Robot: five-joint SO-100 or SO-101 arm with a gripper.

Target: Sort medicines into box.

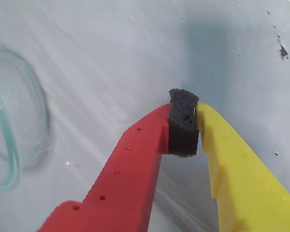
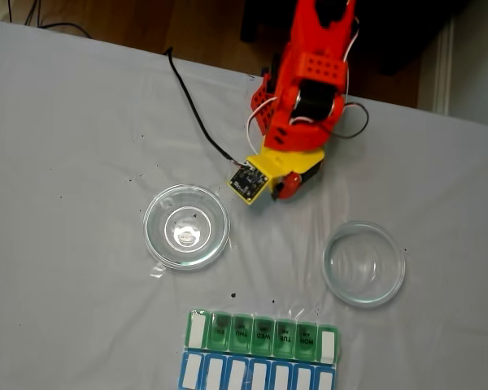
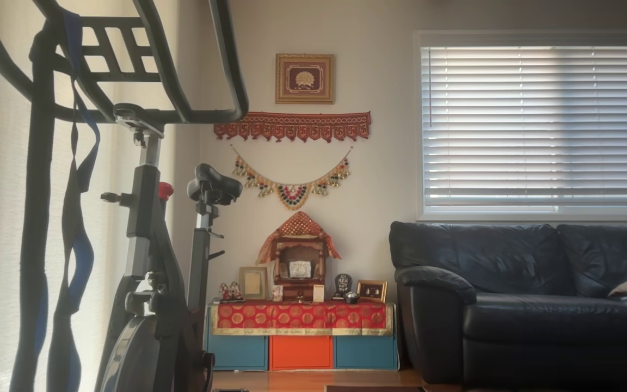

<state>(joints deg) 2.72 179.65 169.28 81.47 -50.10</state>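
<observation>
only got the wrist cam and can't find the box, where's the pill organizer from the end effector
Observer: In the fixed view the pill organizer lies at the bottom edge, below the end effector.
Operator: anything in between
Observer: Two glass dishes, the left dish and the right dish, with a gap between them.
Operator: pills in them
Observer: Both look empty.
Operator: organizer lids open
Observer: The green lids in the middle look shut. The two end cells look white, and I cannot tell more.
</observation>
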